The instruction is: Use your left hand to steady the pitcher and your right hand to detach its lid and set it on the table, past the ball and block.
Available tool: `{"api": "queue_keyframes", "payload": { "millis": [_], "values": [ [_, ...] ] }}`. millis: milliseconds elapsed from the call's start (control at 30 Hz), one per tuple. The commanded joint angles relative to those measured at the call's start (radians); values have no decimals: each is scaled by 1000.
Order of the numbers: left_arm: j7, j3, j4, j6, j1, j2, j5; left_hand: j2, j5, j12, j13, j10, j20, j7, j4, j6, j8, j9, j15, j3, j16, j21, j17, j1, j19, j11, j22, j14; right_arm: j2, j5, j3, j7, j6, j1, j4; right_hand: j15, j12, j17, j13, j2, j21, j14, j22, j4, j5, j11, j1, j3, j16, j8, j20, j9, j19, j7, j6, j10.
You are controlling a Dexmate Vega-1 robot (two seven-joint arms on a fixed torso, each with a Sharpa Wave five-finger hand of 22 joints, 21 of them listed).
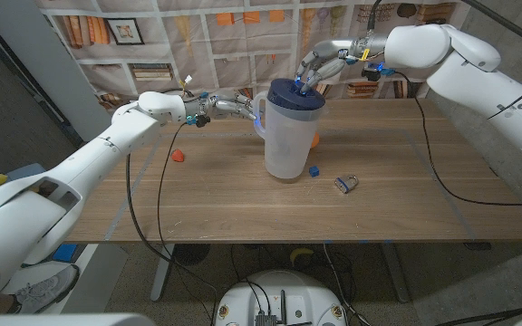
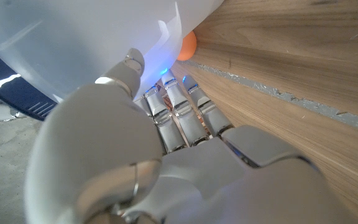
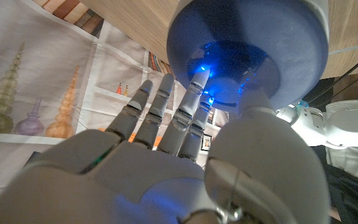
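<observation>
Pitcher: frosted pitcher [image 1: 285, 136] upright mid-surface [image 1: 198, 199], dark blue lid [image 1: 295, 93] on.
Left hand [image 1: 227, 106]: fingers [image 2: 178, 106] against the pitcher's handle side.
Right hand [image 1: 323, 63]: fingers [image 3: 191, 99] touching the lid's centre.

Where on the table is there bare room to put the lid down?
Bare wood runs along the table near edge and across its right half beyond the padlock. It is crowded beside the pitcher: the blue block, padlock and orange ball cluster there.
</observation>
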Motion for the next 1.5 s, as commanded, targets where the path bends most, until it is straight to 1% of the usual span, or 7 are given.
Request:
{"api": "queue_keyframes", "payload": {
  "millis": [33,467,800,1000,1500],
  "values": [
    [-7,3,8,-9,-3,-3,6,50,5,7,1,30,-117,0,1,8,4,6,-121,-3,5,1,3,48,-4,-22,4,4,-3,3,6,-3,-10,-1,-13,-140,-3,3,1,98,2,3,3,0,4,-1,47,3,0,16,1,6,10,-40,166,9],
    [-13,8,21,-11,-12,-9,11,51,5,6,1,28,-116,0,2,8,4,6,-120,-4,4,0,3,49,-5,-22,4,3,8,8,-2,1,2,15,9,-139,-5,4,3,99,1,4,3,0,4,-1,46,2,-2,14,1,6,10,-40,167,10],
    [-6,10,19,-9,-9,-11,13,51,6,4,0,25,-116,-1,4,5,3,6,-119,-5,1,0,1,47,-5,-22,4,-1,7,7,0,-4,6,18,9,-140,-7,4,4,100,2,5,3,0,4,-1,46,2,-3,13,1,6,10,-40,166,11],
    [2,7,15,-10,-1,-11,11,52,6,3,0,21,-116,-2,7,1,2,6,-116,-4,-2,0,-1,43,-5,-22,3,-6,3,-2,3,3,0,27,-5,-140,-9,4,5,100,1,5,3,1,4,-1,45,2,-4,12,0,6,9,-40,166,10],
    [33,-8,-28,3,34,9,0,49,7,1,-1,12,-113,-6,8,-7,-1,5,-114,-3,-7,0,-4,35,-7,-22,3,-16,-9,-14,17,14,-22,35,-49,-140,-13,5,6,100,0,4,3,0,4,-1,46,1,-5,10,4,6,8,-40,166,10]
  ]
}}
